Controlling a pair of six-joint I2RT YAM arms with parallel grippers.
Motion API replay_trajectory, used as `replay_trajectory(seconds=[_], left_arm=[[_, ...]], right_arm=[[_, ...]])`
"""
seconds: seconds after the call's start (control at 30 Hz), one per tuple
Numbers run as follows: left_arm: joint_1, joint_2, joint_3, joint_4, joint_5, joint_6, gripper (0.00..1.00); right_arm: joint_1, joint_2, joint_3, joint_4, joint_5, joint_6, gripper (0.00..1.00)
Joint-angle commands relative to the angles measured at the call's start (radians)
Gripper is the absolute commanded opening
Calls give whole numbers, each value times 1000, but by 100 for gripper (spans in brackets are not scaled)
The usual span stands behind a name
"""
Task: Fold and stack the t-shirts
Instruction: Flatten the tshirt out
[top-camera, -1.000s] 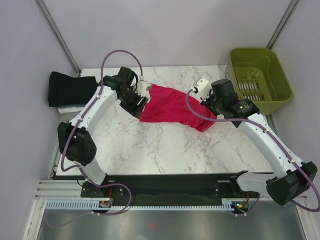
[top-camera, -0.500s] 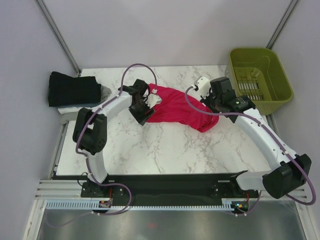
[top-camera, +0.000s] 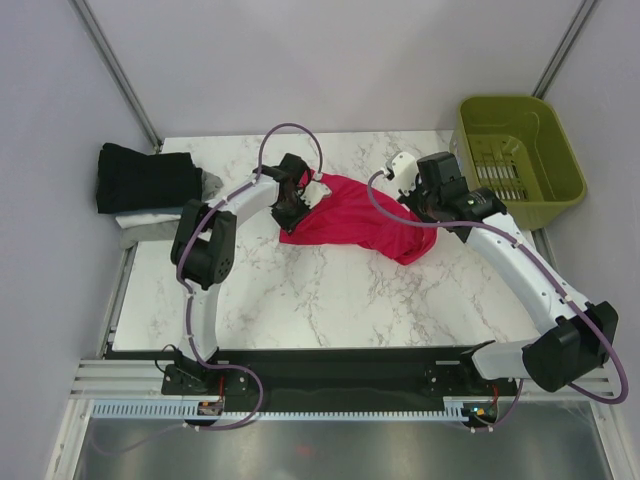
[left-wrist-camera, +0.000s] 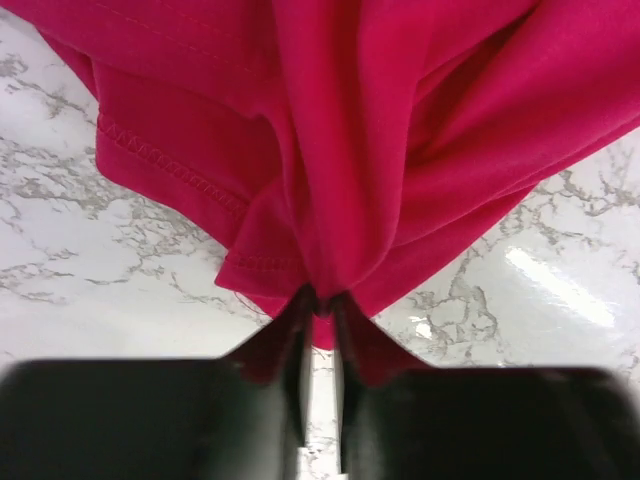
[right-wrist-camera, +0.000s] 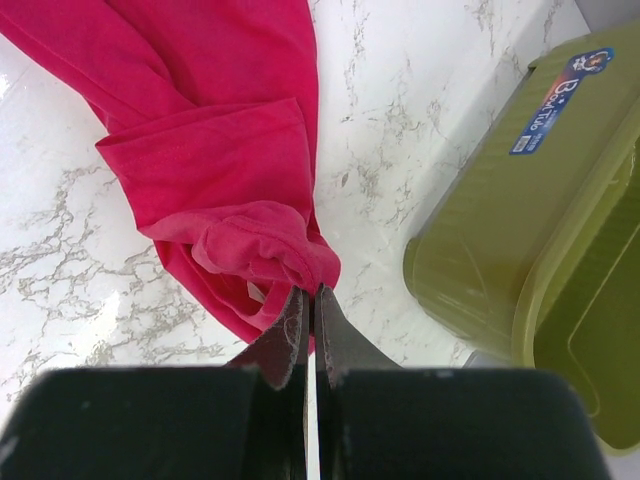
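Top external: left end effector (top-camera: 292, 208) and right end effector (top-camera: 424, 207) grip t-shirt (top-camera: 350, 215) beside basket (top-camera: 508, 100).

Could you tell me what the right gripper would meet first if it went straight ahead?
The pink shirt that the right gripper pinches, bunched at its tips; beyond it, probably the table.

Caught bright crimson-pink all over the t-shirt (top-camera: 350, 215), plain, with matching stitching along the hem. Saw white marble with grey veining across the table (top-camera: 330, 290). Picked out olive-green on the basket (top-camera: 545, 150), plus a blue label (right-wrist-camera: 560, 100) with pale lettering. Noted solid black on the top folded shirt (top-camera: 145, 178), white and grey in the folded cloth (top-camera: 140, 225) underneath. Clocked white arms (top-camera: 520, 262) with black joints, and purple cables (top-camera: 290, 126).
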Motion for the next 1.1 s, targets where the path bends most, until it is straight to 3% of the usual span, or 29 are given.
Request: replay_trajectory(seconds=[0.0, 0.03, 0.2, 0.3, 0.47, 0.7, 1.07], left_arm=[[-1, -6, 48, 13, -2, -13, 10], [-1, -9, 48, 14, -3, -16, 2], [13, -122, 113, -36, -15, -28, 2], [45, -235, 259, -108, -21, -15, 2], [54, -365, 445, -157, -133, 82, 2], [59, -532, 474, -159, -212, 70, 2], [59, -824, 474, -115, -247, 78, 2]], right_arm=[[-7, -15, 1, 42, -12, 13, 0], [-10, -15, -1, 45, -11, 15, 0], [-21, -25, 18, 58, 28, 12, 0], [-40, -28, 74, 94, 95, 21, 0], [-82, -4, 284, 142, 149, 79, 0], [-91, 2, 488, 142, 138, 131, 0], [-93, -264, 458, 140, 37, 176, 0]])
